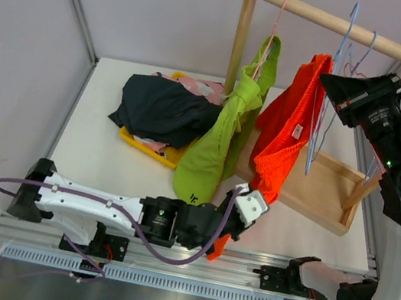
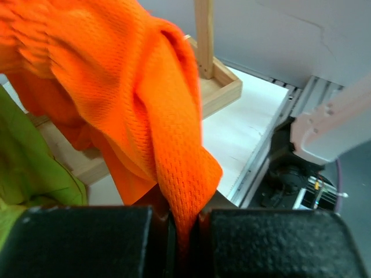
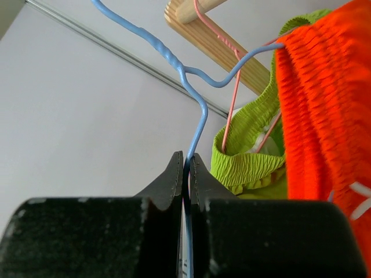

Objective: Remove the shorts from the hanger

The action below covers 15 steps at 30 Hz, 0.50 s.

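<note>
The bright orange shorts [image 1: 290, 127] hang by the waistband from a blue wire hanger [image 1: 325, 102] held off the wooden rail [image 1: 339, 23]. My left gripper [image 1: 239, 217] is shut on their lower hem, and the wrist view shows the orange mesh [image 2: 168, 133] pinched between the jaws. My right gripper [image 1: 335, 84] is shut on the blue hanger's wire [image 3: 194, 133] just below its twisted neck. The lime green shorts [image 1: 222, 138] hang on a pink hanger [image 3: 232, 113] to the left. Dark shorts [image 1: 165, 109] and pink ones [image 1: 200, 86] lie in a yellow tray.
The yellow tray [image 1: 139, 143] sits at the back left of the white table. The rack's wooden post [image 1: 240, 40] and its tray-like base [image 1: 325, 191] stand at the centre and right. More blue hangers [image 1: 367, 51] hang on the rail.
</note>
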Available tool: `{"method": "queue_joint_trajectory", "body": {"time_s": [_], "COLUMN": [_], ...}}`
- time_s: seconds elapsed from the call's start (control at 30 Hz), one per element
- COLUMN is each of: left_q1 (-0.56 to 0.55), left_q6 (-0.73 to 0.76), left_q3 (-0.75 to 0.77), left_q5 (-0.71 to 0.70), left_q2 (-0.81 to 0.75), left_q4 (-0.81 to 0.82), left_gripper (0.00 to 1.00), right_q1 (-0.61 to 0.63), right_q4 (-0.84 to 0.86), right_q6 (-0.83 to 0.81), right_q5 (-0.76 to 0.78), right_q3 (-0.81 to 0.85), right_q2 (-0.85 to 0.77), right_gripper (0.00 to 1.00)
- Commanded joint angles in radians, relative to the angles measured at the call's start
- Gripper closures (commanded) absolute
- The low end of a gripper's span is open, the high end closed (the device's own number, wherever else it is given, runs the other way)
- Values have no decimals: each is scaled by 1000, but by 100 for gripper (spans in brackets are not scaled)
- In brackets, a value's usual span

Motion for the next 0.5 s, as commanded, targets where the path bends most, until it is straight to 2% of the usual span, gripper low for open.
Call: {"method": "queue_joint_trajectory", "body": {"time_s": [0.0,0.07,0.2,0.33,0.47], "left_q1": [117,174,335,415,443], "left_q6": [11,17,40,57,54], "left_q3": [124,172,395,578,629], "left_q5": [61,81,124,142,141], "left_q2": [20,59,147,238,274], "left_q4": [1,-24,-120,-194,-265], "left_gripper": [100,100,100,100,100], "right_q1": [-12,-12,-10,-12,-12], "right_q4": [97,80,21,26,14], "right_q6": [49,83,179,247,237], "right_q5": [-3,-40,-115,-170,-164], "right_q3": [-52,-106,-204,-336,-364], "right_q2": [-94,-136,-209,-318,-329], "right_gripper": [100,100,100,100,100]}}
